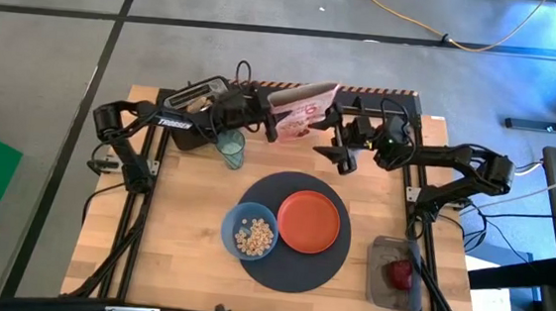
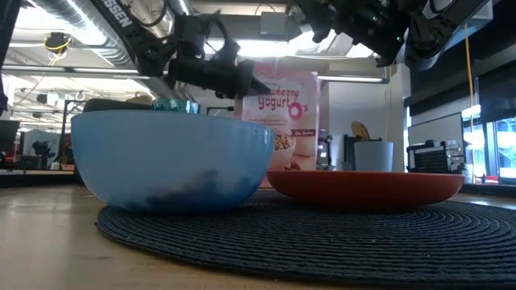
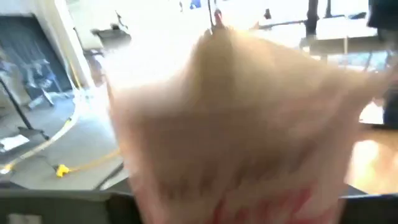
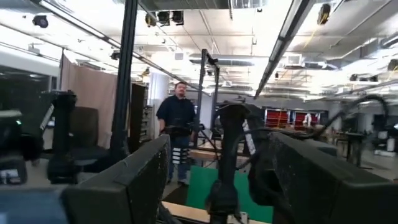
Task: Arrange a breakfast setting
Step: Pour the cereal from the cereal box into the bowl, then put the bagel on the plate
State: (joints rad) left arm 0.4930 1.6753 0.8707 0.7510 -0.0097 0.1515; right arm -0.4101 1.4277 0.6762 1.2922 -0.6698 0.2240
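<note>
High view: the large round dark-grey mat (image 1: 290, 261) lies on the wooden bench (image 1: 182, 237) just below the middle of the frame, its woven ribbed surface plain in the low view. On it, side by side and nearly touching, sit the glossy blue bowl (image 1: 249, 231), partly filled with pale cereal rings, and the flat, matte orange plate (image 1: 309, 221). The pale-green glass (image 1: 230, 149) stands off the mat, above and left of it, close under the left arm. The small red apple (image 1: 401, 273) rests in a grey tray (image 1: 392, 284) at the lower right, well apart from the mat.

The cereal box (image 1: 301, 110), thin pink and white printed card, sits at the upper centre with its long axis upright, between the two arms. The left gripper (image 1: 264, 121) is at the box's left end; its wrist view is filled by the blurred box face, and the fingers are opening. The right gripper (image 1: 343, 153) hangs just right of the box, touching nothing; its fingers stand well apart.

The glass lies directly below the left gripper in the frame, so the left arm looks far the nearer for bringing it to the mat; the apple is nearer the right arm
</note>
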